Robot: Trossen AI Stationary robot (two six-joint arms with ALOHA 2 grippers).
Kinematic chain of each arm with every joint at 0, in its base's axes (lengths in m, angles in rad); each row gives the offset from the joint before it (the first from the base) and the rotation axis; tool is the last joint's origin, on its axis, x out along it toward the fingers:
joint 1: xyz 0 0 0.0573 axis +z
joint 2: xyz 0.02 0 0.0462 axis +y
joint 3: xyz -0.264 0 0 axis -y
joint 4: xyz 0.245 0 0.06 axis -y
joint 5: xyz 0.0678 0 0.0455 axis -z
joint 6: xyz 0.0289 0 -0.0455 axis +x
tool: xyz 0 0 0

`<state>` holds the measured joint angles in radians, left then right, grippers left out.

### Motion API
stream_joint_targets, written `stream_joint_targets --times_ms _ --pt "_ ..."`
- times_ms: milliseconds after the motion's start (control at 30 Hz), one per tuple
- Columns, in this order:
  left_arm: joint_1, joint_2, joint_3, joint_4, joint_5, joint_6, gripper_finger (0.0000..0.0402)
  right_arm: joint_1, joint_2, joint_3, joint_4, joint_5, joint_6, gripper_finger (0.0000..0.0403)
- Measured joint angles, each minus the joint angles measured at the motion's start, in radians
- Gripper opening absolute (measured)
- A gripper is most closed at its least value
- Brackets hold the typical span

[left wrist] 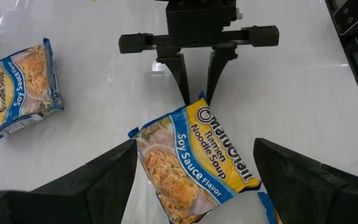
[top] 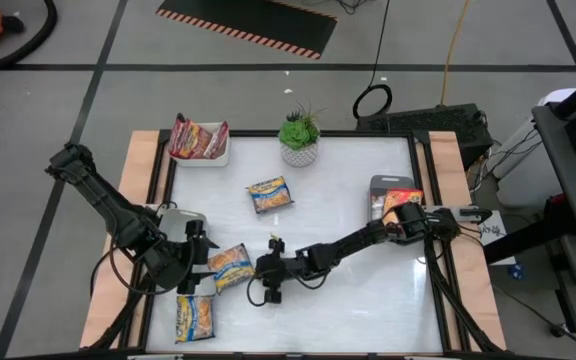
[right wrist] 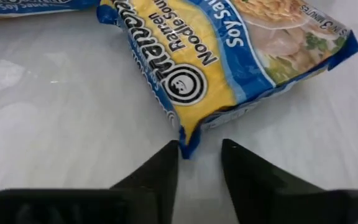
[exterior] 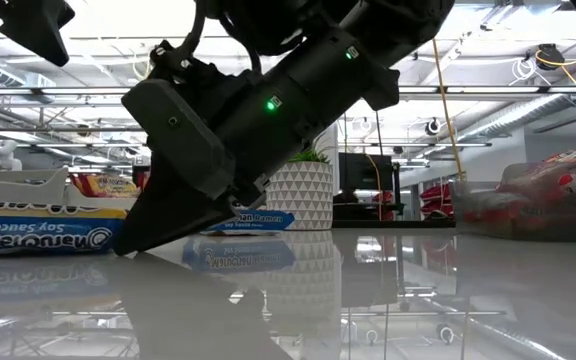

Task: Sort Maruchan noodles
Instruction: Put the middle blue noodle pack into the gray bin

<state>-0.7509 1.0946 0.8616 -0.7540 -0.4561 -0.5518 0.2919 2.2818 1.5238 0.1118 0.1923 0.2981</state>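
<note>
On the white tabletop (top: pixel 348 200) three blue-and-yellow Soy Sauce ramen packets lie loose: one central (top: pixel 268 194), one low (top: pixel 195 316), one (top: pixel 230 267) between the left pincer (top: pixel 208 270), fingers wide apart, and the right pincer (top: pixel 260 268), narrowly parted at its corner. Red packets (top: pixel 197 139) fill a white tray (top: pixel 208 158).

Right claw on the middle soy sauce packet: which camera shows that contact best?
Right wrist view: the right claw sits narrowly open around the packet corner. Left wrist view shows it from opposite; high view only tiny; low view shows only one tip.
</note>
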Motion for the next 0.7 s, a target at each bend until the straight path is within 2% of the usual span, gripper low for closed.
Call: stream_joint_targets --times_ms 200,267,700 --pt "0.000 0.000 0.000 0.001 -0.008 0.000 0.0326 -0.004 0.000 0.000 0.000 0.001 -0.002 0.0025" --pt "0.000 0.000 0.000 0.005 -0.024 -0.004 0.0326 -0.004 0.000 -0.001 -0.002 0.022 -0.004 0.0007" --pt "0.000 0.000 0.000 0.006 -0.086 -0.059 0.0326 0.004 -0.107 -0.003 -0.072 0.187 -0.113 0.0000"
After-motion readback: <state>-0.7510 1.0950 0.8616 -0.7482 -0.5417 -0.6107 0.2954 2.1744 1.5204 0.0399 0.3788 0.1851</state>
